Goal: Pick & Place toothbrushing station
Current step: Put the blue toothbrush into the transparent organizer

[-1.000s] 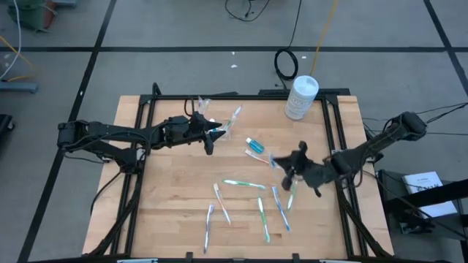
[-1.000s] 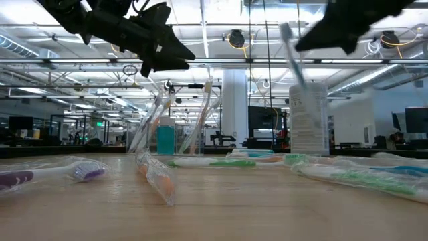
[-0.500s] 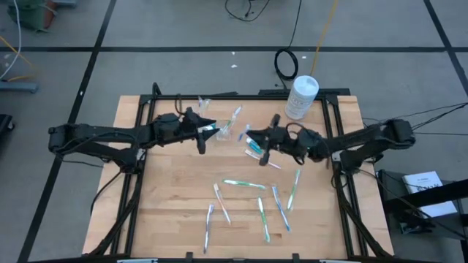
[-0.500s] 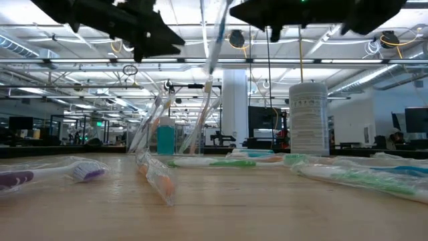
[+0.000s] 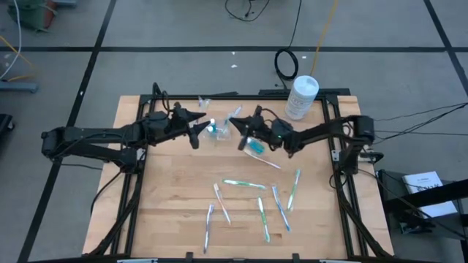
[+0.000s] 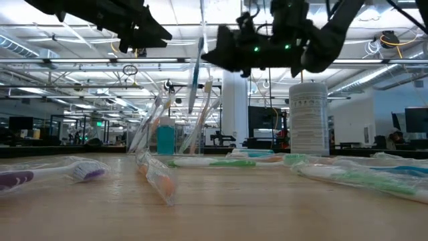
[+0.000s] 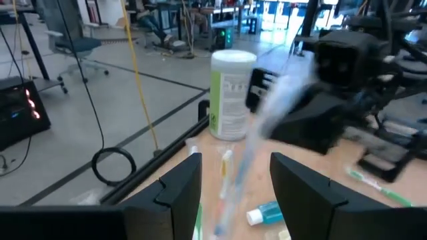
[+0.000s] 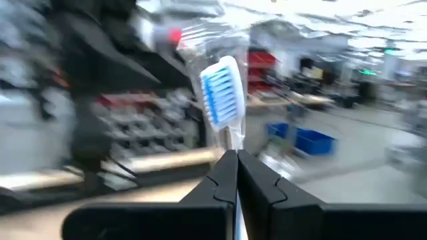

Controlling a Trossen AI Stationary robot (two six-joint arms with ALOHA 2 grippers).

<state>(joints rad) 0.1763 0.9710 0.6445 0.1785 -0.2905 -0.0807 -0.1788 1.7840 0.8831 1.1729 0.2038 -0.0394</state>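
Observation:
The clear toothbrushing station [image 5: 218, 128] stands at the table's far middle. A teal cup and slanting brushes in it show in the low view [image 6: 167, 130]. My right gripper [image 5: 243, 139] hovers just right of the station, shut on a wrapped blue-bristled toothbrush [image 8: 221, 93], which also shows in the low view [image 6: 194, 73]. My left gripper [image 5: 196, 131] is open and empty just left of the station, raised above the table [image 6: 157, 37]. Its fingers [image 7: 177, 193] frame the station's brush heads. My right gripper pinches the toothbrush between its two shut fingers by the neck just under the head [image 8: 230, 145]. The head sticks out past the fingertips. The fingers come about level from the table's right side and lie across the brush. The brush stands near upright, slightly tilted, clear of the table [image 6: 192, 100].
A white round lidded tub [image 5: 301, 96] stands at the far right. A teal toothpaste tube [image 5: 254, 146] lies right of the station. Several wrapped toothbrushes [image 5: 248, 197] lie scattered over the near middle of the table, and an empty clear wrapper [image 5: 203, 102] lies at the far edge.
My right gripper has carried the toothbrush from the table's right middle toward the left and far side, up beside the station. The brush stays lifted clear and near upright. My left gripper has drawn back a little toward the table's left edge.

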